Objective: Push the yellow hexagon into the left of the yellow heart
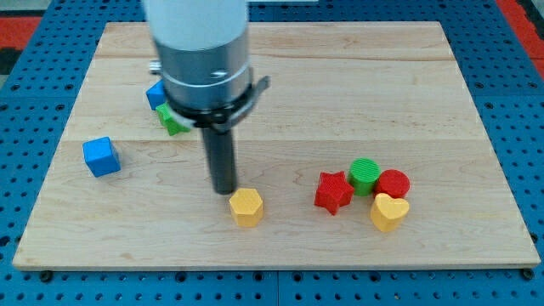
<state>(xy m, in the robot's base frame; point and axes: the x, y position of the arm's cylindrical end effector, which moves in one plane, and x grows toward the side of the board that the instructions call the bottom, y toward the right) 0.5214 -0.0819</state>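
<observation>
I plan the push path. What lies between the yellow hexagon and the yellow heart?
In the camera view, the red star partly stands between yellow hexagon and yellow heart.

A: What colors are the blocks?

B: The hexagon (246, 206) is yellow. The heart (389, 212) is yellow too. The star (333, 192) is red, and the round block (393, 183) by it is red. The ridged round block (364, 175) is green.

A: And up by the arm?

B: A blue cube (101, 156) sits alone. Another blue block (155, 94) and a green block (172, 121) peek out.

A: What about the board?

B: The board (340, 93) is pale wood with thin lines. My tip (224, 190) is dark. The arm (197, 42) is white and grey. The floor (34, 51) is blue with dots, and red at the corners.
</observation>
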